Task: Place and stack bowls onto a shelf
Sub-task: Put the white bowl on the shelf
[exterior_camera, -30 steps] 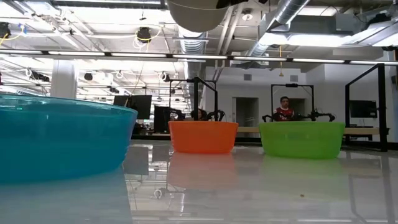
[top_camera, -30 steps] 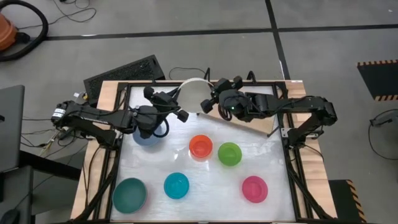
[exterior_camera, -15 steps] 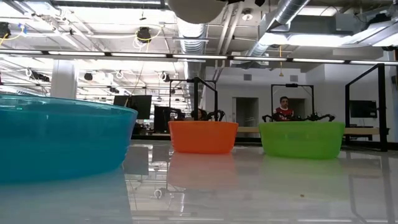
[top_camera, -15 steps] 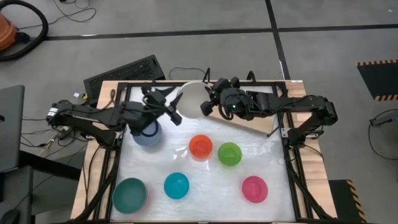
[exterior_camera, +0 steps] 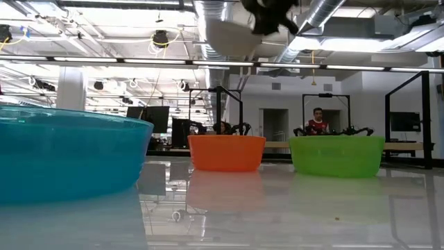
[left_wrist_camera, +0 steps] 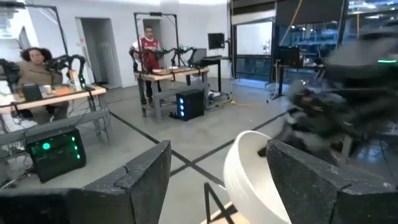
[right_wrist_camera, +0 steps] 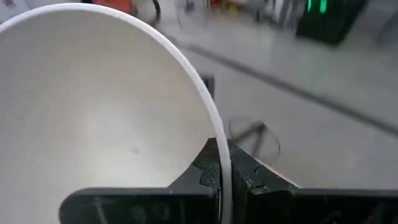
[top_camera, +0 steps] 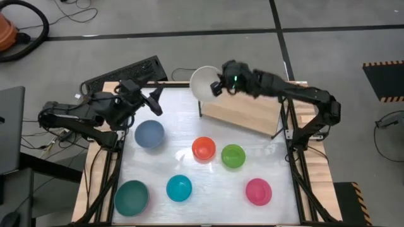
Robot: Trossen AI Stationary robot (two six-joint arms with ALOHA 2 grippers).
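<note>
The white bowl [top_camera: 203, 83] hangs in the air over the far left corner of the light-wood shelf [top_camera: 243, 115], and my right gripper [top_camera: 216, 87] is shut on it. My left gripper [top_camera: 154, 102] stands open left of the bowl, above the table's far left part, touching nothing. In the left wrist view the white bowl [left_wrist_camera: 249, 177] shows farther off, beyond the open fingers. On the table rest a grey-blue bowl [top_camera: 149, 133], an orange bowl [top_camera: 203, 149], a green bowl [top_camera: 233, 156], a blue bowl [top_camera: 179, 188], a teal bowl [top_camera: 131, 197] and a pink bowl [top_camera: 258, 191]. My right gripper pinches the white bowl's rim [right_wrist_camera: 219, 146] with one finger inside the bowl and one outside. The fingers come from the table's right, slanting down. The bowl is lifted clear of table and shelf and is tilted, its hollow [right_wrist_camera: 106, 112] turned toward the wrist camera.
The shelf stands slanted across the table's far right part. A dark computer case lies off the far left corner. The table's black frame [top_camera: 293, 164] runs along both sides. A person [exterior_camera: 318, 123] sits far behind the table.
My left gripper has opened, let go of the white bowl and drawn back toward the table's left edge. My right gripper has swung toward the far edge with the bowl, which has tipped up and now hangs from it alone.
</note>
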